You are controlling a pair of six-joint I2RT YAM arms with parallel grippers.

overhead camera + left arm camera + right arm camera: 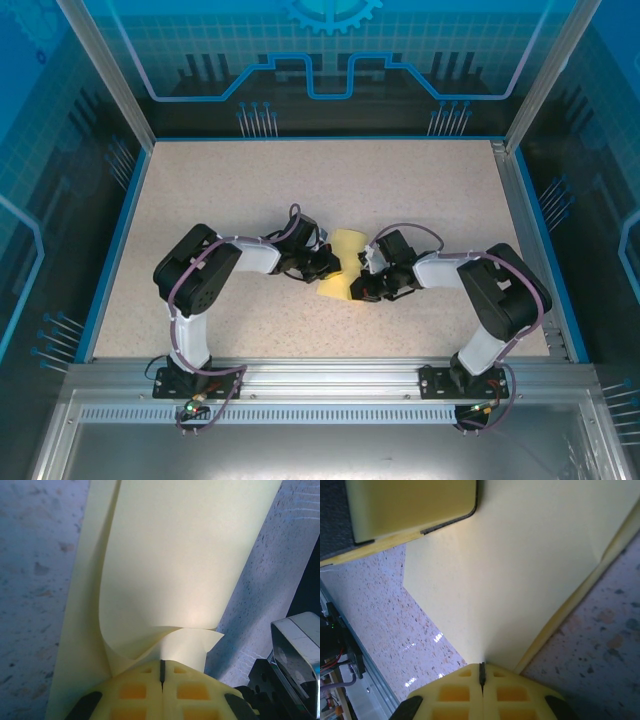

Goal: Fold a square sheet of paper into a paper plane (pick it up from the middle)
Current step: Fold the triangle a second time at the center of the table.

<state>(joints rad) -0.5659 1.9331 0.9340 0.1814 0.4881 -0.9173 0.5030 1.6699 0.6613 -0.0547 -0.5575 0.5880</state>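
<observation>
The square sheet of paper (347, 245) is plain pale yellow with no print and sits about the middle of the table (200, 200). It is squeezed into an hourglass outline: one broad lobe fans toward 12 o'clock, the other toward 7 o'clock, with a narrow waist between. The left gripper (333, 266) pinches that waist from 9 o'clock and the right gripper (364, 280) pinches the lower lobe at its right corner, both closed on the sheet. From the left wrist the sheet (180, 555) rises in two curling layers, with a small buckle just at the fingertips. From the right wrist the sheet (520, 580) spreads smooth, its 3 o'clock edge doubled over
</observation>
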